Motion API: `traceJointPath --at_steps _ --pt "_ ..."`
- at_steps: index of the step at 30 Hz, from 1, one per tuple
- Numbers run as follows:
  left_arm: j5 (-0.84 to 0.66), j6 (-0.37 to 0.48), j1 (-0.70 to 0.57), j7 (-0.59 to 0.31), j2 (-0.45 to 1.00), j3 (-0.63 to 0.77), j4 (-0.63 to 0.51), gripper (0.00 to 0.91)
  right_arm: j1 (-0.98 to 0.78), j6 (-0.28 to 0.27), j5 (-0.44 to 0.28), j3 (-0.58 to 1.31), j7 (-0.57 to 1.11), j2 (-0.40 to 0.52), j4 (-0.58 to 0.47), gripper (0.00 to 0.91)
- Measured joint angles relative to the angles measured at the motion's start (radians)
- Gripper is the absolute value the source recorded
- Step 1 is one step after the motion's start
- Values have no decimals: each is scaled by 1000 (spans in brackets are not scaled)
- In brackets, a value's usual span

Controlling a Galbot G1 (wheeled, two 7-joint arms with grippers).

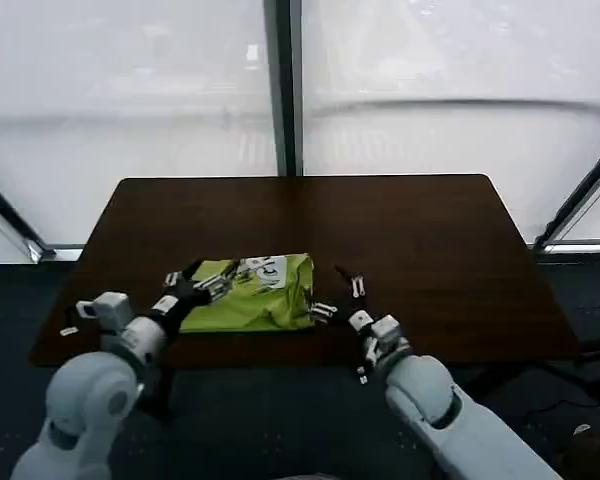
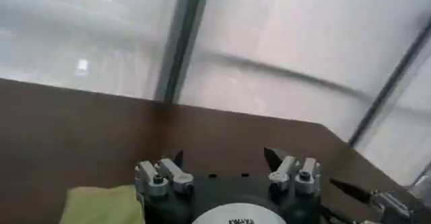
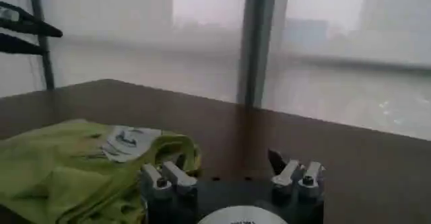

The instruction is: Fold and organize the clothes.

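folded t-shirt lies on the worktop; left gripper over it, right gripper just beside, both fingers apart.

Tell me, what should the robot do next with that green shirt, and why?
Probably tidy the bundle: the T-shirt lies folded but rumpled near the table's front edge. The left gripper, open, sits over its left edge; the right gripper, open, is beside its right edge, holding nothing.
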Motion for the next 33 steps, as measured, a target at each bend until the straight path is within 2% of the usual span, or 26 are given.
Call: traceJointPath --at_steps 4,10,20,22,33 --pt "7 0 7 -1 2 -11 0 878 43 33 -78 -64 -81 -47 13 878" --pt "15 1 20 -2 1 -22 5 878 67 43 -174 -107 -134 -123 13 878" --pt "22 2 27 0 -7 -25 9 878 84 62 -307 -139 -188 -138 -16 878" --pt "23 2 28 0 -7 -26 10 878 85 65 -324 -146 -195 -142 -22 809" --pt "23 0 28 1 -8 -29 12 878 117 75 -364 -180 -200 -130 -55 692"
